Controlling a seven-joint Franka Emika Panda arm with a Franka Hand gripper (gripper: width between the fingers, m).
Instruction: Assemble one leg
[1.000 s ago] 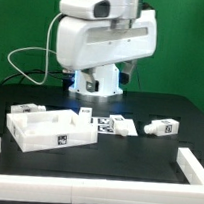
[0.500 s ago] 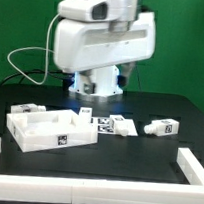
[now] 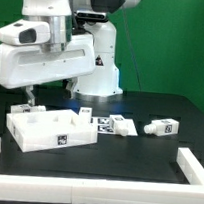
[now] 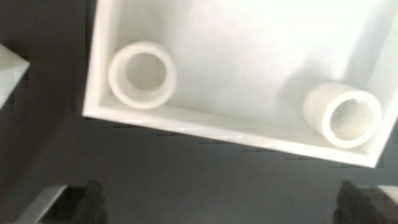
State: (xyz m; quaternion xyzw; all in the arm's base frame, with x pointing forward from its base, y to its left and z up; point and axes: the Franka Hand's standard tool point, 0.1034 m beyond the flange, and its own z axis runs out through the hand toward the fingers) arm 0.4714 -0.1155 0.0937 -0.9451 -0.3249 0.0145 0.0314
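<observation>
The jaws stand released: in the wrist view the two dark fingertips (image 4: 80, 203) sit wide apart at the frame's edge. Nothing is between them but bare black worktop (image 4: 196, 175).

Beyond the fingertips the wrist view shows two corners of the panel (image 4: 249, 50), white with a raised rim. Two round sockets are set in its floor, one socket (image 4: 143, 76) near one of the rim's corners and the other socket (image 4: 345, 113) farther along the same edge.

In the exterior view the arm (image 3: 49, 55) reaches over to the exterior view's left, and the jaws hang above the far left corner of the panel (image 3: 52, 134). I cannot tell whether they touch anything. Just under them, in the left middle of the frame, the leg (image 3: 29, 109) lies on the worktop (image 3: 135, 158) against the panel's back edge, with its tag showing.

A second leg (image 3: 165, 127) lies well apart at the exterior view's right, at mid-height of the frame. Between the two, just right of the panel, is the marker board (image 3: 108, 123) with its black-and-white tags. A low white border (image 3: 190, 168) runs round the front of the worktop, and a green backdrop (image 3: 176, 36) fills the upper right of the frame.
</observation>
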